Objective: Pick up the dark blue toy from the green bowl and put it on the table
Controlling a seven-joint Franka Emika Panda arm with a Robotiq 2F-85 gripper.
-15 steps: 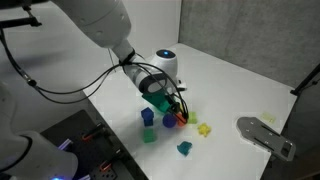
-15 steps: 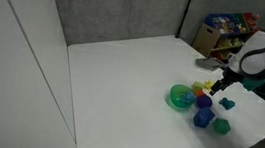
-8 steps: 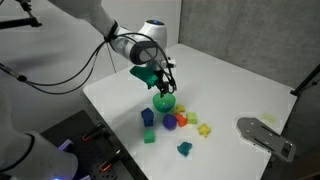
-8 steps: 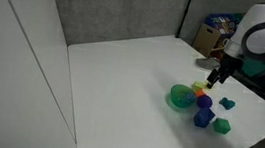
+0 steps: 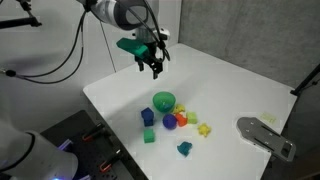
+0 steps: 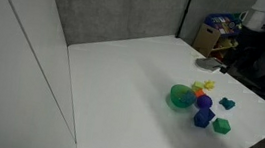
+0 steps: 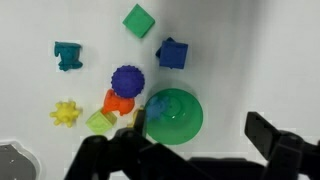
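The large square white tabletop (image 5: pixel 120 95) carries everything. The black gripper (image 5: pixel 153 66) hangs high above it, and the wrist view shows its jaws apart with nothing between them. The small round bright green bowl (image 7: pixel 172 117) holds a small blue toy. The small chunky blue-teal toy block (image 7: pixel 68 55) lies on the tabletop, well apart from the bowl, beyond the other toys. By this the task looks done, with nothing visibly left

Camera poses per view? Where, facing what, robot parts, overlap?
Exterior view: high off a corner, looking down on the table; arm and gripper hang over it.
Exterior view: beside a white panel, looking across at the green bowl; arm at right edge.
Wrist view: straight down on the bowl; fingers at bottom.
All share bowl and toys.
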